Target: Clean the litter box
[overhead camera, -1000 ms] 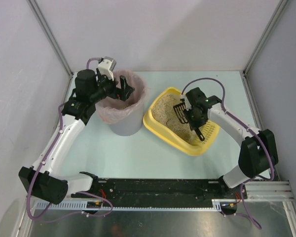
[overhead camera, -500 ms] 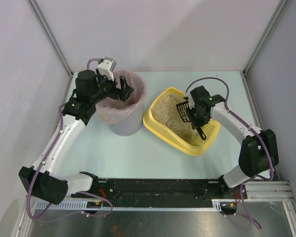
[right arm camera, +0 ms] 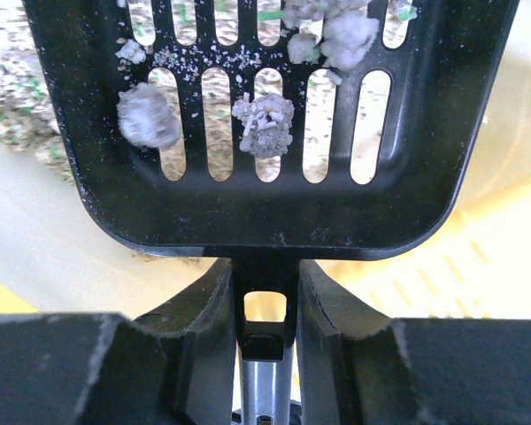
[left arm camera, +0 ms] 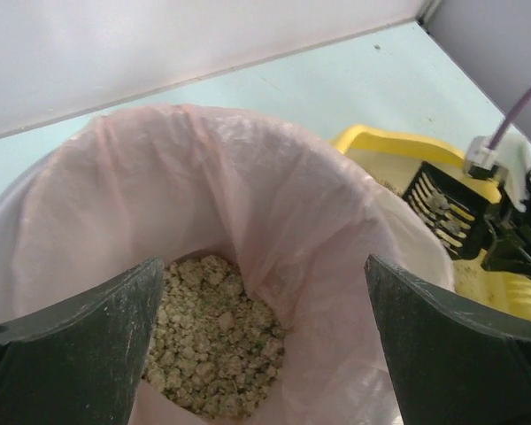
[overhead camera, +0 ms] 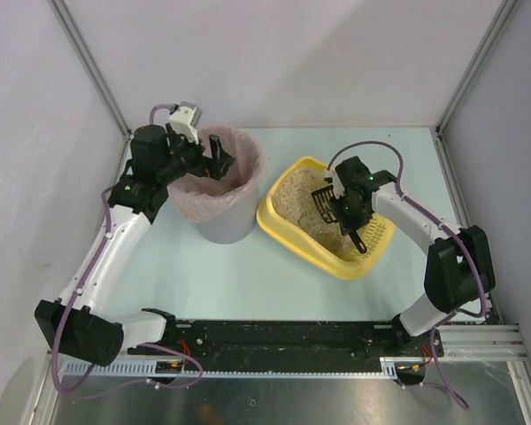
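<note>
- Overhead, the litter box [overhead camera: 311,254] lies on the table [overhead camera: 248,274] right of centre, just beside the bin [overhead camera: 223,228]; I cannot tell whether the two touch.
- The right claw [overhead camera: 347,209] hangs over the sand [overhead camera: 292,190], closed partway on the handle of the scoop [overhead camera: 322,200]. The left claw [overhead camera: 214,159] sits over the bin's mouth, spread to its widest and holding nothing.
- From the left wrist, both fingers [left arm camera: 71,354] stand far apart on either side of the bin mouth, with only the pink liner [left arm camera: 248,195] and dumped waste [left arm camera: 212,345] between them. The scoop shows beyond the far rim, over the yellow box.
- Judging by that, the path from box to bin is short. The load should clear both rims, and the blade should tip only once it is well inside the liner.
- From the right wrist, the jaws pinch the handle stem squarely just below the blade. Grey clumps [right arm camera: 264,124] rest on the slots, with loose grains around them.
- The step in hand looks like sifting. To do it well, hold the blade level and shake it gently over the box so the clean sand drops through. Then lift slowly, so that no clump rolls off the open front edge.
</note>
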You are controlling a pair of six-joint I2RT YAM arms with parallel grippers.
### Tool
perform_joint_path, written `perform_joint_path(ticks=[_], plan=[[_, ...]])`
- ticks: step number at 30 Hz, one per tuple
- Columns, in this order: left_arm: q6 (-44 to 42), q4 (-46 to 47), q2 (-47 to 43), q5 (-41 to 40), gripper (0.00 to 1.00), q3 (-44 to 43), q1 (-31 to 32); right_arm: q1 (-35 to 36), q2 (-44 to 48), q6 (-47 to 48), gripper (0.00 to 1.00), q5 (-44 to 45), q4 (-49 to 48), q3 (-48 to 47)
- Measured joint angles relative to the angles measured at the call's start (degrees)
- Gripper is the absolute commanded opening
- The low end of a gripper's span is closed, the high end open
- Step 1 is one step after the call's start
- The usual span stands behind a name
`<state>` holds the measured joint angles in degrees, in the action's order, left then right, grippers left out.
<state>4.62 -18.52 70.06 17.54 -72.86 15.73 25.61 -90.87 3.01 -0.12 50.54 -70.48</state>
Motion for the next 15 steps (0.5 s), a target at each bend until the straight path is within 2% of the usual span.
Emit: perform_joint_path(ticks=[7, 15], plan=[[1.99, 0.44, 0.02, 2.01, 1.0, 0.0, -10.67, 1.44, 0.02, -0.02, 0.0, 2.91, 1.27, 0.0], [0.9, 0.42, 0.33, -0.44, 1.0, 0.13, -14.69, 1.79, 4.0, -1.05, 0.0, 4.07, 3.28, -0.04]])
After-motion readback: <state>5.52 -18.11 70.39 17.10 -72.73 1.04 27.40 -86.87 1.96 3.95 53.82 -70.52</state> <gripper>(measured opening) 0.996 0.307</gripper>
